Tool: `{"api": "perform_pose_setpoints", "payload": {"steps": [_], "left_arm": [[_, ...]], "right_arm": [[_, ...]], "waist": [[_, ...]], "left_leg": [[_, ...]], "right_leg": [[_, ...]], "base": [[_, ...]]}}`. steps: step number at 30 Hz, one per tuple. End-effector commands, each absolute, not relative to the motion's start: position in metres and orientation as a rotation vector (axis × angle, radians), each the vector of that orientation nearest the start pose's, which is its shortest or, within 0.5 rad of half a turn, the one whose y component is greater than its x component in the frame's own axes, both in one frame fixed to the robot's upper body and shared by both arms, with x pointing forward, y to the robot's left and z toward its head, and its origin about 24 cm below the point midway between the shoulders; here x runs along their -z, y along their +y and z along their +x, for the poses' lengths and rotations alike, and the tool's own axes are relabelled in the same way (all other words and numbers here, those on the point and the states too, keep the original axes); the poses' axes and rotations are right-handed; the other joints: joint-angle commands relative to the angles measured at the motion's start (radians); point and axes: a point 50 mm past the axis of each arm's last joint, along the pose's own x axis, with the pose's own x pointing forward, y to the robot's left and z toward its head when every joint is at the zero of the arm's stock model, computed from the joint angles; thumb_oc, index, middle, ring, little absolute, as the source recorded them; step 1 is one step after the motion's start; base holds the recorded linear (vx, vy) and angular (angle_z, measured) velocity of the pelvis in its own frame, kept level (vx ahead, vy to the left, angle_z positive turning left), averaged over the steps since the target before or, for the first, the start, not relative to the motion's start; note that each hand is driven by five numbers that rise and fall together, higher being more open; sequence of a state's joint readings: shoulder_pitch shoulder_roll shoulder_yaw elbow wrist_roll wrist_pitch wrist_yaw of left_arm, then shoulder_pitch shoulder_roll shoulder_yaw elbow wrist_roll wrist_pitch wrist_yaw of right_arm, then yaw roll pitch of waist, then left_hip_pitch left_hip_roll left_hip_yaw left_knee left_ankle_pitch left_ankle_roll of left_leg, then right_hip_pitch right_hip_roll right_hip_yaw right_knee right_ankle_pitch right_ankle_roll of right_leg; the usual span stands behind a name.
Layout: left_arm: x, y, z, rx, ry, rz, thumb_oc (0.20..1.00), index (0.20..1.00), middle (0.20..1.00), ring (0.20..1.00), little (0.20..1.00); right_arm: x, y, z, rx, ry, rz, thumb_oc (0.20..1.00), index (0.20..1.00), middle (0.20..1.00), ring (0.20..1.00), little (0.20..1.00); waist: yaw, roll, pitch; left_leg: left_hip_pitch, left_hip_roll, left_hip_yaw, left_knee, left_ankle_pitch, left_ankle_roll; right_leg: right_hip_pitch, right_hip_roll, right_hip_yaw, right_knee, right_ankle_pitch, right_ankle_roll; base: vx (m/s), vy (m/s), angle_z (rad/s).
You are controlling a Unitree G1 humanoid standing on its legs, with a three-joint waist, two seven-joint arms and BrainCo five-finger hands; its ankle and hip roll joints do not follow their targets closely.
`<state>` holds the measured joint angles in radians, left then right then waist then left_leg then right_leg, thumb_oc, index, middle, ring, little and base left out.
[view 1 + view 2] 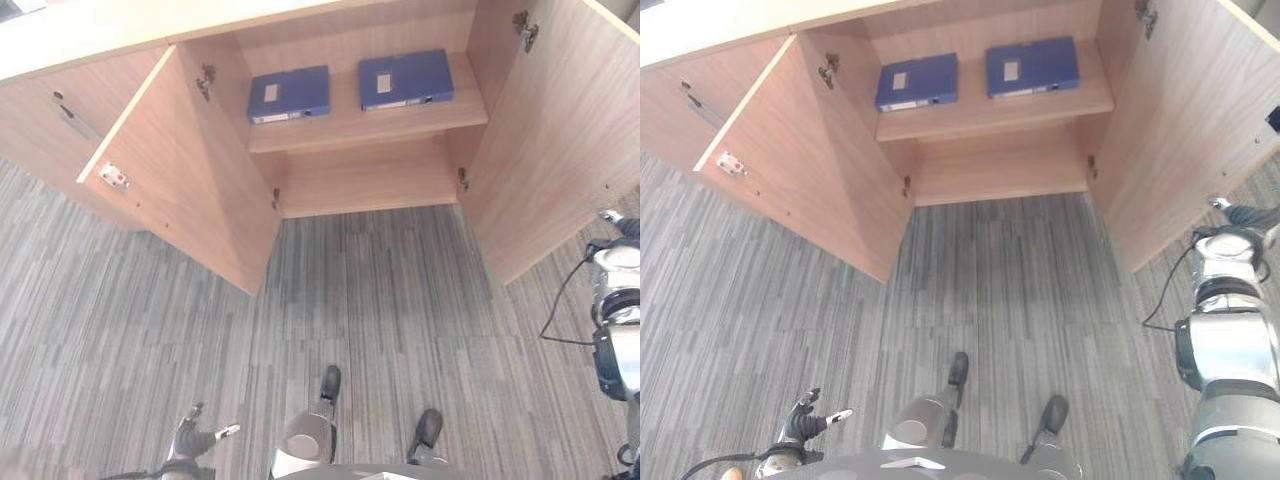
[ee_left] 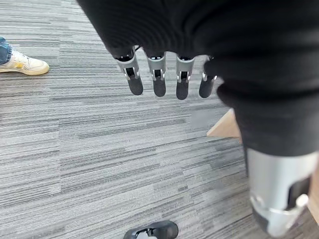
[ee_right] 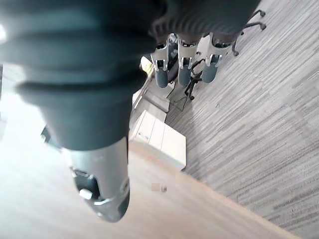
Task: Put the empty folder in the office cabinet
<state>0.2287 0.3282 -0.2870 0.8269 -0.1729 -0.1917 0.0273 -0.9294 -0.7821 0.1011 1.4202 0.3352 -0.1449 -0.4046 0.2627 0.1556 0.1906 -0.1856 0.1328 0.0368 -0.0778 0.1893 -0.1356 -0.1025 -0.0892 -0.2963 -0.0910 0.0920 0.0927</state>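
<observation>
Two blue folders [image 1: 289, 94] lie flat on the open cabinet's shelf [image 1: 366, 125], well ahead of both hands. The left robot hand [image 2: 158, 74] and right robot hand [image 3: 185, 67] hang with straight fingers, holding nothing.

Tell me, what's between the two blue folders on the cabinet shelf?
Nothing. In the left eye view, only a bare strip of wooden shelf separates the left folder from the right folder.

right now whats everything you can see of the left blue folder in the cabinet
The left blue folder is a box-style file of plastic-looking material with a pale label on its top face. It lies flat and closed on the cabinet's upper shelf, near the left inner wall, apart from the second blue folder beside it. Neither hand touches it.
</observation>
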Motion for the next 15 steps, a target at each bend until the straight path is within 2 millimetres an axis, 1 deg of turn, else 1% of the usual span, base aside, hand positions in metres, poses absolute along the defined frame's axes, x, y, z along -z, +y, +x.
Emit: {"api": "perform_pose_setpoints", "payload": {"steps": [1, 3, 4, 5, 6, 7, 8, 9, 10, 11, 12, 13, 15], "left_arm": [[0.133, 0.227, 0.105, 0.021, 0.854, 0.244, 1.0, 1.0, 1.0, 1.0, 1.0], [0.133, 0.226, 0.106, 0.022, 0.852, 0.242, 1.0, 1.0, 1.0, 1.0, 1.0], [0.134, 0.224, 0.101, 0.024, 0.857, 0.228, 1.0, 1.0, 1.0, 1.0, 1.0], [0.135, 0.225, 0.095, 0.016, 0.873, 0.223, 1.0, 1.0, 1.0, 1.0, 1.0], [0.135, 0.225, 0.095, 0.016, 0.873, 0.223, 1.0, 1.0, 1.0, 1.0, 1.0], [0.136, 0.226, 0.091, 0.013, 0.885, 0.222, 1.0, 1.0, 1.0, 1.0, 1.0], [0.135, 0.226, 0.092, 0.014, 0.879, 0.218, 1.0, 1.0, 1.0, 1.0, 1.0], [0.136, 0.225, 0.091, 0.01, 0.88, 0.2, 1.0, 1.0, 1.0, 1.0, 1.0], [0.135, 0.227, 0.09, 0.017, 0.88, 0.205, 1.0, 1.0, 1.0, 1.0, 1.0], [0.135, 0.227, 0.09, 0.017, 0.88, 0.205, 1.0, 1.0, 1.0, 1.0, 1.0], [0.133, 0.229, 0.091, 0.022, 0.876, 0.203, 1.0, 1.0, 1.0, 1.0, 1.0], [0.13, 0.233, 0.093, 0.023, 0.862, 0.197, 1.0, 1.0, 1.0, 1.0, 1.0], [0.127, 0.238, 0.091, 0.03, 0.861, 0.197, 1.0, 1.0, 1.0, 1.0, 1.0]], "right_arm": [[-0.203, -0.42, 0.315, 1.045, -0.04, -0.357, 1.0, 1.0, 1.0, 1.0, 1.0], [-0.204, -0.421, 0.315, 1.046, -0.043, -0.358, 1.0, 1.0, 1.0, 1.0, 1.0], [-0.256, -0.432, 0.306, 1.118, -0.167, -0.357, 1.0, 1.0, 1.0, 1.0, 1.0], [-0.269, -0.434, 0.304, 1.127, -0.193, -0.371, 1.0, 1.0, 1.0, 1.0, 1.0], [-0.269, -0.434, 0.304, 1.127, -0.193, -0.371, 1.0, 1.0, 1.0, 1.0, 1.0], [-0.28, -0.435, 0.302, 1.132, -0.213, -0.388, 1.0, 1.0, 1.0, 1.0, 1.0], [-0.293, -0.435, 0.299, 1.138, -0.244, -0.405, 1.0, 1.0, 1.0, 1.0, 1.0], [-0.307, -0.434, 0.298, 1.137, -0.278, -0.424, 1.0, 1.0, 1.0, 1.0, 1.0], [-0.325, -0.429, 0.299, 1.089, -0.317, -0.473, 1.0, 1.0, 1.0, 1.0, 1.0], [-0.325, -0.429, 0.299, 1.089, -0.317, -0.473, 1.0, 1.0, 1.0, 1.0, 1.0], [-0.335, -0.424, 0.301, 1.054, -0.339, -0.497, 1.0, 1.0, 1.0, 1.0, 1.0], [-0.351, -0.413, 0.307, 0.978, -0.374, -0.533, 1.0, 1.0, 1.0, 1.0, 1.0], [-0.365, -0.398, 0.316, 0.894, -0.413, -0.569, 1.0, 1.0, 1.0, 1.0, 1.0]], "waist": [[0.022, 0.009, 0.001], [0.021, 0.012, 0.0], [0.035, 0.063, 0.017], [0.038, 0.076, 0.022], [0.038, 0.076, 0.022], [0.046, 0.09, 0.025], [0.051, 0.101, 0.03], [0.054, 0.113, 0.032], [0.054, 0.117, 0.041], [0.054, 0.117, 0.041], [0.053, 0.127, 0.043], [0.058, 0.14, 0.049], [0.066, 0.154, 0.054]], "left_leg": [[-0.063, 0.036, -0.02, -0.009, 0.073, -0.088], [-0.066, 0.036, -0.023, -0.009, 0.074, -0.088], [-0.109, 0.029, -0.025, -0.009, 0.097, -0.099], [-0.117, 0.029, -0.025, -0.009, 0.103, -0.104], [-0.117, 0.029, -0.025, -0.009, 0.103, -0.104], [-0.129, 0.028, -0.029, -0.009, 0.123, -0.106], [-0.14, 0.026, -0.036, -0.009, 0.138, -0.11], [-0.157, 0.02, -0.048, -0.009, 0.145, -0.114], [-0.168, 0.007, -0.061, -0.009, 0.133, -0.115], [-0.168, 0.007, -0.061, -0.009, 0.133, -0.115], [-0.176, 0.005, -0.063, -0.009, 0.136, -0.112], [-0.179, 0.003, -0.063, -0.009, 0.138, -0.112], [-0.187, -0.001, -0.069, -0.009, 0.147, -0.111]], "right_leg": [[0.006, -0.024, -0.002, 0.004, -0.083, 0.037], [0.004, -0.023, -0.004, 0.004, -0.082, 0.036], [-0.032, -0.031, -0.015, 0.004, -0.084, 0.039], [-0.039, -0.03, -0.01, 0.004, -0.09, 0.039], [-0.039, -0.03, -0.01, 0.004, -0.09, 0.039], [-0.052, -0.028, -0.011, 0.004, -0.084, 0.037], [-0.069, -0.029, -0.011, 0.004, -0.079, 0.037], [-0.091, -0.034, -0.01, 0.006, -0.075, 0.036], [-0.114, -0.036, -0.01, 0.018, -0.082, 0.032], [-0.114, -0.036, -0.01, 0.018, -0.082, 0.032], [-0.128, -0.032, -0.007, 0.029, -0.078, 0.028], [-0.149, -0.029, 0.005, 0.058, -0.095, 0.022], [-0.177, -0.025, 0.017, 0.092, -0.104, 0.014]], "base": [[-0.03, -0.031, 0.16], [-0.05, -0.006, 0.1], [-0.07, -0.029, -0.01], [-0.07, -0.029, -0.01], [0.0, 0.0, 0.0], [-0.05, -0.001, -0.06], [-0.08, 0.003, -0.03], [-0.07, -0.038, 0.02], [-0.05, -0.036, 0.07], [-0.06, -0.056, 0.05], [-0.04, -0.029, -0.04], [-0.05, -0.036, 0.03], [-0.01, -0.001, 0.02]]}}
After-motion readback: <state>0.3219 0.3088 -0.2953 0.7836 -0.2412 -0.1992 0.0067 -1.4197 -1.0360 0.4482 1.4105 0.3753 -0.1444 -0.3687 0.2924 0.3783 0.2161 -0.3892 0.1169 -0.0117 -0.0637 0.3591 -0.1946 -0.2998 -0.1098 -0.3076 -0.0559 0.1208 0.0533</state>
